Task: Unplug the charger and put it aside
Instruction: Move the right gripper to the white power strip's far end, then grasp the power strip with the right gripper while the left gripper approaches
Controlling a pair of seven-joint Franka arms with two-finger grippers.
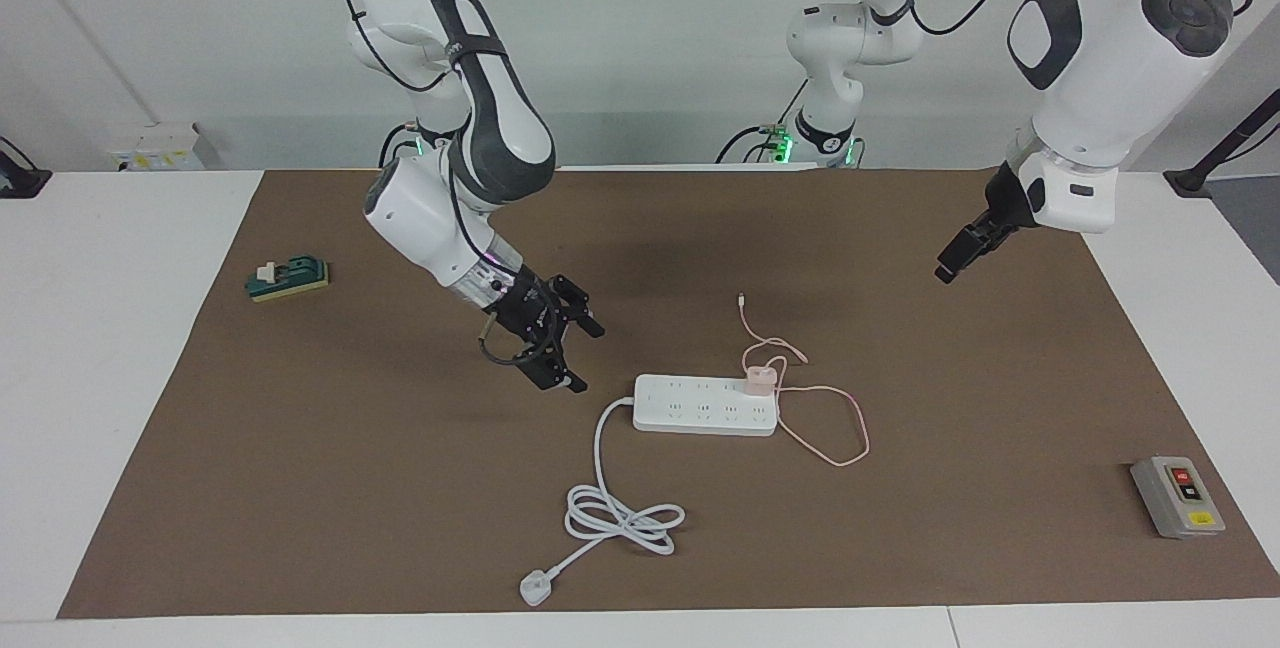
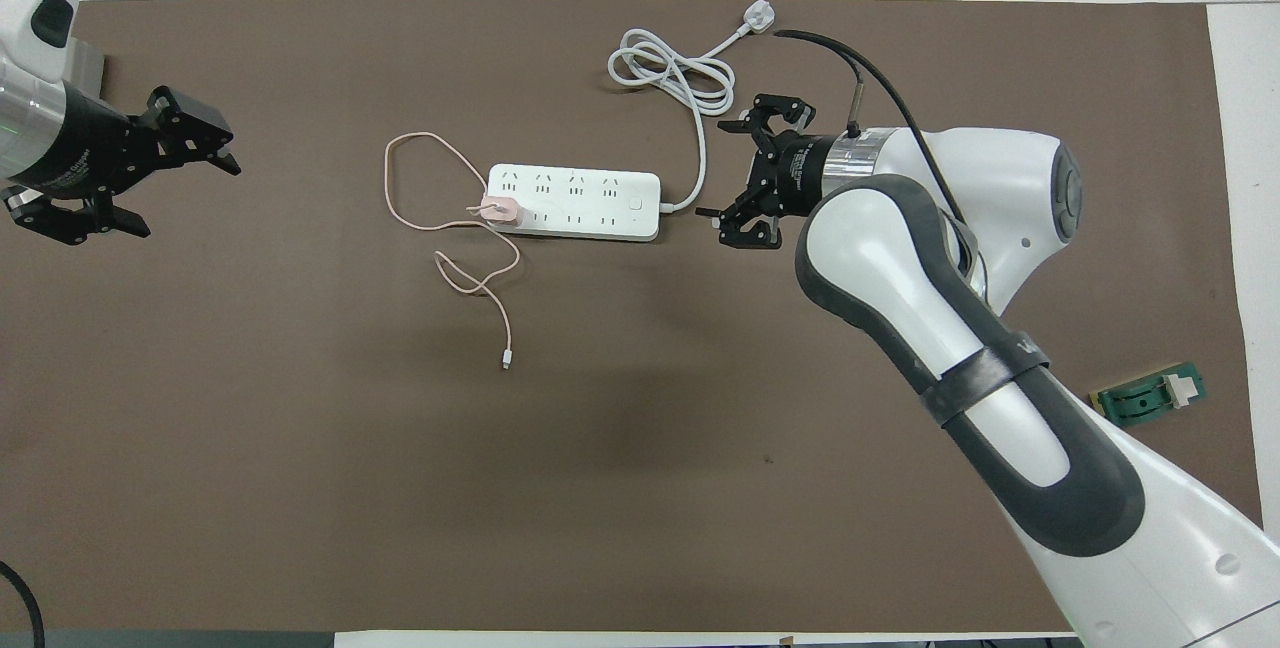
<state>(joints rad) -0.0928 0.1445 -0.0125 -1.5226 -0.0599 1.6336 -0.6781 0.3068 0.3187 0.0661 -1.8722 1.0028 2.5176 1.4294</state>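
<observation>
Black and spread wide with nothing held, the right pincer [image 1: 572, 353] hangs beside the power strip [image 1: 706, 404], the left pincer [image 2: 165, 168], likewise open and empty, well away from it; the pink charger [image 1: 759, 379] remains plugged in, so an unbraced pull might drag the strip.

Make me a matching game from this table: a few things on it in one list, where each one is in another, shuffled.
Things:
1. charger
2. white flat plug
3. grey switch box
4. green block

Places:
A. toward the right arm's end of the table
B. in the power strip
C. toward the left arm's end
D. at its cord's end, farthest from the robots

Pairs: 1-B, 2-D, 3-C, 4-A
</observation>
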